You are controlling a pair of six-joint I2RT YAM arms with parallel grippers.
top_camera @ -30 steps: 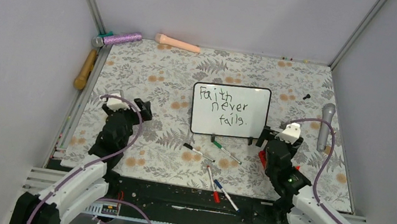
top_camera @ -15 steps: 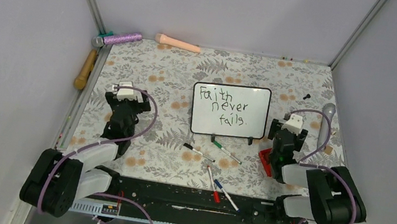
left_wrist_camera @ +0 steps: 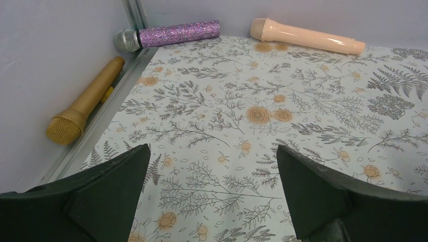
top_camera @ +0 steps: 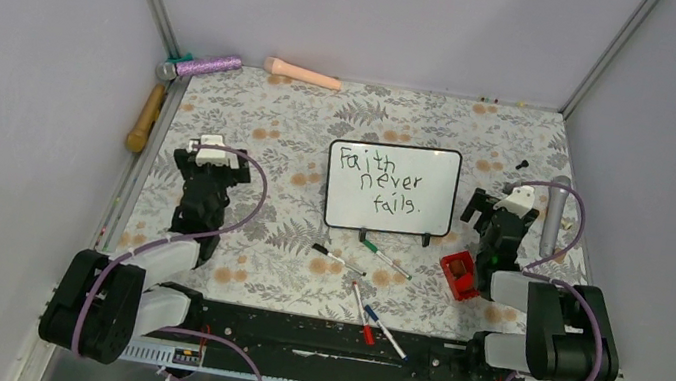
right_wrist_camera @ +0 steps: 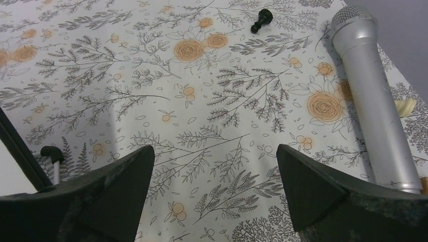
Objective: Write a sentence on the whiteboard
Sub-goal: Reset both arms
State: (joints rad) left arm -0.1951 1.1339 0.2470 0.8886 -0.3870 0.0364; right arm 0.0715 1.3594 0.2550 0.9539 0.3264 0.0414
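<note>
My left tool (left_wrist_camera: 213, 148) and right tool (right_wrist_camera: 214, 147) are both spread wide, holding nothing, low over the floral surface (top_camera: 305, 115). The whiteboard (top_camera: 439, 177) stands on its feet between them, bearing the sentence (top_camera: 378, 182) "Faith never fails." in three black lines

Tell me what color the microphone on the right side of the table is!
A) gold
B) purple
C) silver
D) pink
C: the microphone lying on that side has a plain silver body and a silver mesh head.
</note>
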